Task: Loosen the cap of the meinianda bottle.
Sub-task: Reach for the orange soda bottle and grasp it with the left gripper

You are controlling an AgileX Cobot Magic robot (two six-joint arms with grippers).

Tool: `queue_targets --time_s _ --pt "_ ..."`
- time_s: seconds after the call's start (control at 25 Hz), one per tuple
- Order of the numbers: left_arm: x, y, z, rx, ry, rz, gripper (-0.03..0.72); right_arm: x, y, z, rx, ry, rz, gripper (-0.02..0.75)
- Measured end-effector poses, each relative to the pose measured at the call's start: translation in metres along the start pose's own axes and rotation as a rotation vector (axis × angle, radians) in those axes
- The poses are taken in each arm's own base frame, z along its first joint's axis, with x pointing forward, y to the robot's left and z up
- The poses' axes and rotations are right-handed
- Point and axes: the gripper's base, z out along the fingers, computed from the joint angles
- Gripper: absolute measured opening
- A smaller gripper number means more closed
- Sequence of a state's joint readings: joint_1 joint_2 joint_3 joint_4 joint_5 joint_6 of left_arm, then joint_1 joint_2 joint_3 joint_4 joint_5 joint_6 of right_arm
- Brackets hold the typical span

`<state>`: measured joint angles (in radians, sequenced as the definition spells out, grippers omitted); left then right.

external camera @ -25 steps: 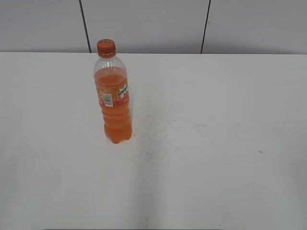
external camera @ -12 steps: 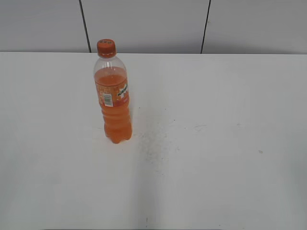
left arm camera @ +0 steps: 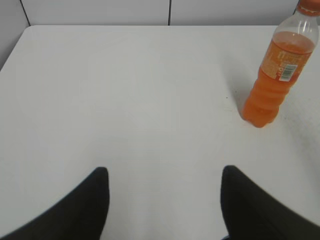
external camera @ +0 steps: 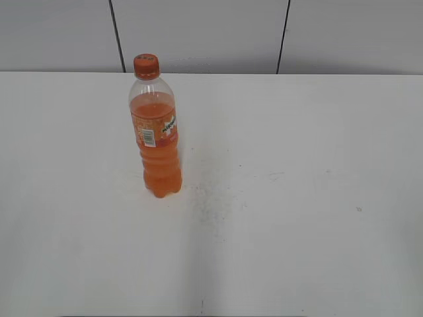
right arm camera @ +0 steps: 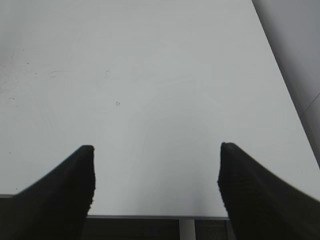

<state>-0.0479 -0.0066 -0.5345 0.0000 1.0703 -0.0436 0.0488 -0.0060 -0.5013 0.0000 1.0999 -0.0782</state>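
Note:
The meinianda bottle (external camera: 157, 139) stands upright on the white table, left of centre, filled with orange drink under an orange label. Its orange-red cap (external camera: 147, 66) sits on the neck. In the left wrist view the bottle (left arm camera: 274, 82) is at the upper right, its cap (left arm camera: 309, 7) cut by the frame's top edge. My left gripper (left arm camera: 164, 175) is open over bare table, well short and to the left of the bottle. My right gripper (right arm camera: 156, 150) is open above the table's near edge with nothing between its fingers. Neither arm shows in the exterior view.
The white table (external camera: 297, 198) has faint specks and scuffs near its middle (external camera: 211, 195). A grey panelled wall (external camera: 198, 33) runs along its far edge. The table's right edge (right arm camera: 285, 85) and near edge (right arm camera: 150, 216) show in the right wrist view.

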Motion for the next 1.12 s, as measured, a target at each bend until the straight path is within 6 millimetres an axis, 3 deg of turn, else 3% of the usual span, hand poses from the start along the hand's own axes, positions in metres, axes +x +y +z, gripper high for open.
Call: queue_targets --time_s 1.12 --pt "-0.0063 0.0026 0.0009 -0.031 -0.021 0.038 0.436 0.0 0.0 0.0 0.0 0.0 0.0 0.573"
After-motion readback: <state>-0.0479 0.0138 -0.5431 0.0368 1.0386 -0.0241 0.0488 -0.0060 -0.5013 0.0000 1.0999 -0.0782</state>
